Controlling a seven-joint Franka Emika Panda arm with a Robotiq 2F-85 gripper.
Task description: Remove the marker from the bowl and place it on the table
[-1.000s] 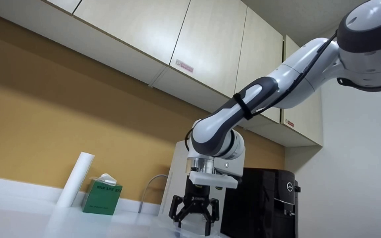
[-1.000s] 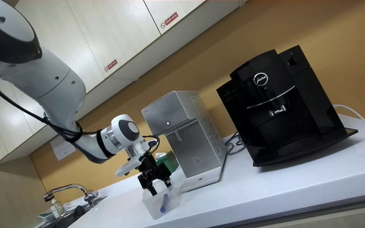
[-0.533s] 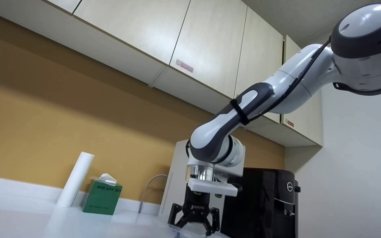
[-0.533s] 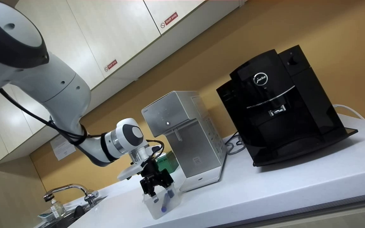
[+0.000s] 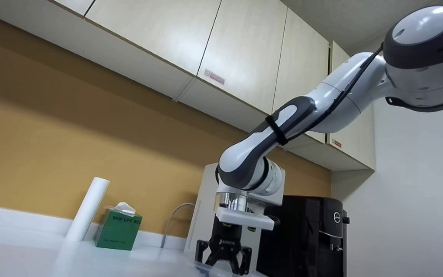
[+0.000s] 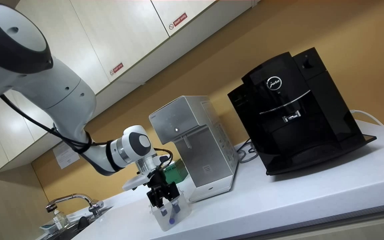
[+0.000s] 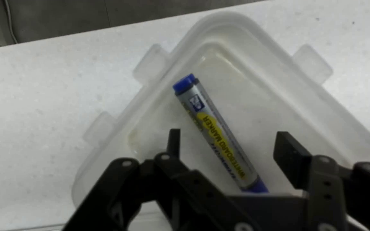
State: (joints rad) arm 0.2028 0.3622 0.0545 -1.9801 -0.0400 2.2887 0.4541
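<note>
The bowl is a clear plastic container (image 7: pixel 262 73) with side tabs, standing on the pale table (image 7: pixel 37 96). It shows in the wrist view and an exterior view (image 6: pixel 163 222); in the other exterior view only a faint rim (image 5: pixel 217 272) shows at the bottom edge. The marker (image 7: pixel 218 134), silver with blue ends and a yellow label, lies slanted on the bowl's floor. Its blue end also shows through the bowl wall (image 6: pixel 172 220). My gripper (image 7: pixel 228 144) is open, with one finger on each side of the marker and gaps between. In an exterior view its fingertips (image 6: pixel 170 209) are inside the bowl.
A silver dispenser (image 6: pixel 200 146) stands close behind the bowl. A black coffee machine (image 6: pixel 298 116) is farther along the table. A green tissue box (image 5: pixel 118 230) and white roll (image 5: pixel 88 209) stand by the wall. The table's edge (image 7: pixel 114 27) is near the bowl.
My gripper has come down, so its fingertips are now inside the bowl. Over the last half second it has shifted only slightly. The fingers have begun to close but are still open, and the bowl and marker look about the same.
</note>
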